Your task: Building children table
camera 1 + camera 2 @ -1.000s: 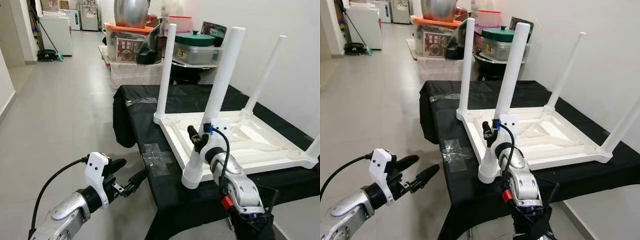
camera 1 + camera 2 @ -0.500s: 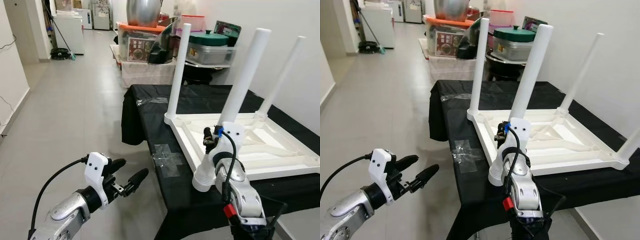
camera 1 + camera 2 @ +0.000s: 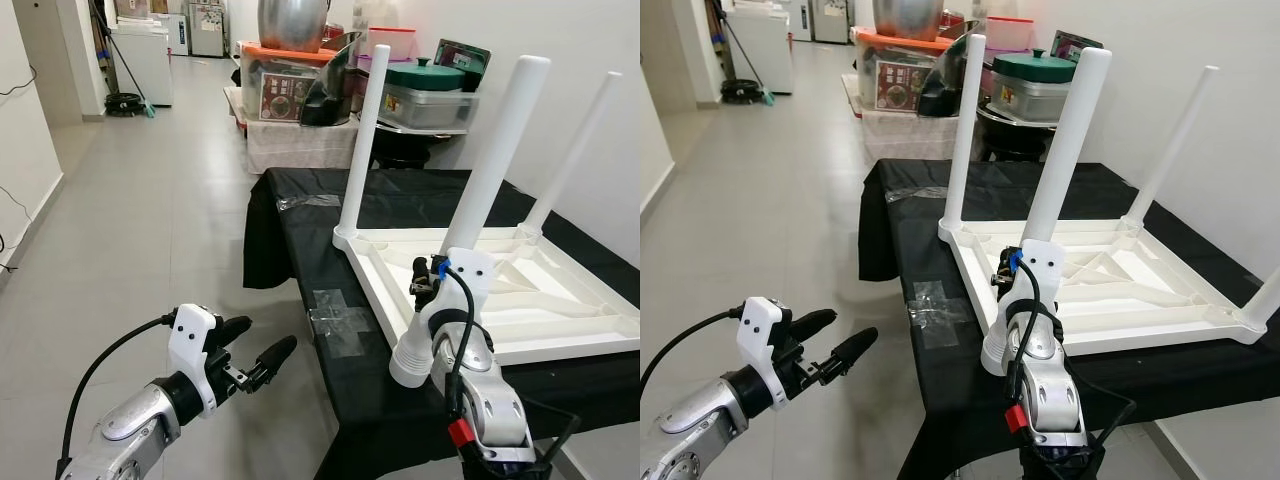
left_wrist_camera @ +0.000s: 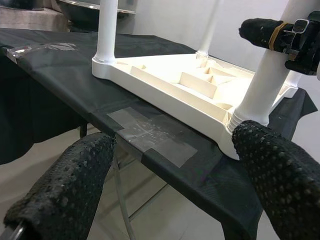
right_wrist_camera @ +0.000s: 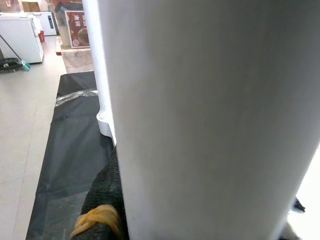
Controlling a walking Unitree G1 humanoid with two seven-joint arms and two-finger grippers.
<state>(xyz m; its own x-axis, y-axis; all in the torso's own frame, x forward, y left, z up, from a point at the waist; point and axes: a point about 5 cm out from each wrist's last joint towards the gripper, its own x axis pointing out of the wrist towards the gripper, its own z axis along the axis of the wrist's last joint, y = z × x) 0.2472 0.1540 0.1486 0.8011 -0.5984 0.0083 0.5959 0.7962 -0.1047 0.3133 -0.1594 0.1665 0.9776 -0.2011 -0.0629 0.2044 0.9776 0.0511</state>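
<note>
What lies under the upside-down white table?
The table rests on a black cloth with a tape patch near its front corner. The cloth covers whatever supports it. The right gripper grips the near leg.

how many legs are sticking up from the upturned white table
4. Near left leg, with the right gripper partway up it; far left leg; far right leg; near right leg, cut off by the picture's edge.
</note>
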